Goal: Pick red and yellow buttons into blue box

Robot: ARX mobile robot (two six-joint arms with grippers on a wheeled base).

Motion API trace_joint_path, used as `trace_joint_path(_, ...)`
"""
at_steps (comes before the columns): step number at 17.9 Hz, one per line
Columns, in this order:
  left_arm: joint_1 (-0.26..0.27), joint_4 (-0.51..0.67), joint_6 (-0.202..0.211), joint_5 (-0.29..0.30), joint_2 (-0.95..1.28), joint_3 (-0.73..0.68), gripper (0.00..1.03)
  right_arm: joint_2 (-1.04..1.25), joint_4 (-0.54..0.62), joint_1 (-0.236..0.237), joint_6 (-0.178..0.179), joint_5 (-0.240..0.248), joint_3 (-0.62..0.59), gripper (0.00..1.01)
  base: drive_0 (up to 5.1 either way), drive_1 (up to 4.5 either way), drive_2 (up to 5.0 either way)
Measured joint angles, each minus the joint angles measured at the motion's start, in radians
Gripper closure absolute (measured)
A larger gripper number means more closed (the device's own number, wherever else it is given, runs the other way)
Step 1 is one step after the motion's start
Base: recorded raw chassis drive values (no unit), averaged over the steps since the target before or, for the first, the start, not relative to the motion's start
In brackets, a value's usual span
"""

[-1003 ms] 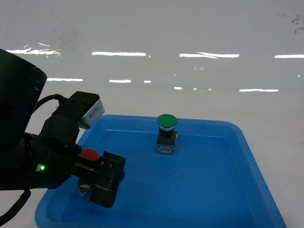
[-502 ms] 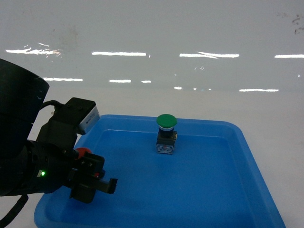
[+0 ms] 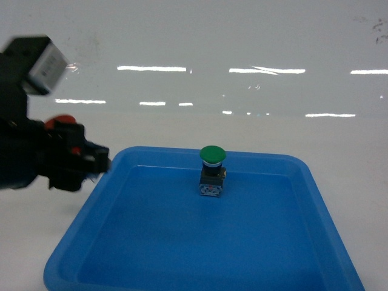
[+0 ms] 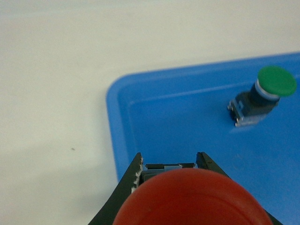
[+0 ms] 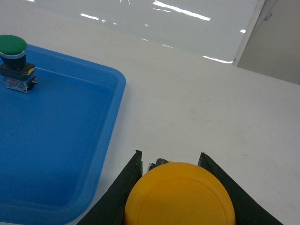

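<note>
At the left my left gripper (image 3: 91, 162) is clamped on the red button (image 4: 192, 199), lifted off the tray's (image 3: 182, 254) left rim, my right one (image 5: 171, 161) grips the yellow button (image 5: 179, 197) over the table (image 5: 211, 108); both await the unseen blue box.
</note>
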Motion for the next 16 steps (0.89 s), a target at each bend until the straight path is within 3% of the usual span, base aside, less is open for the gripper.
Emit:
trace_joint_path(3, 0.031, 0.024, -0.013, 0.009, -0.048, -0.015, 0.76, 0.000, 0.000, 0.000, 0.000, 0.000, 0.000, 0.69, 0.0, 0.00, 0.0)
trace_joint_path(7, 0.155, 0.124, -0.016, -0.068, -0.262, -0.125, 0.76, 0.000, 0.000, 0.000, 0.000, 0.000, 0.000, 0.69, 0.0, 0.00, 0.0)
trace_joint_path(8, 0.169, 0.149, -0.009, -0.098, -0.316, -0.158, 0.76, 0.000, 0.000, 0.000, 0.000, 0.000, 0.000, 0.69, 0.0, 0.00, 0.0)
trace_joint_path(9, 0.180, 0.130, -0.008, -0.092, -0.375, -0.181, 0.76, 0.000, 0.000, 0.000, 0.000, 0.000, 0.000, 0.69, 0.0, 0.00, 0.0)
trace_joint_path(16, 0.143, 0.049, -0.007, -0.149, -0.617, -0.290, 0.76, 0.000, 0.000, 0.000, 0.000, 0.000, 0.000, 0.69, 0.0, 0.00, 0.0)
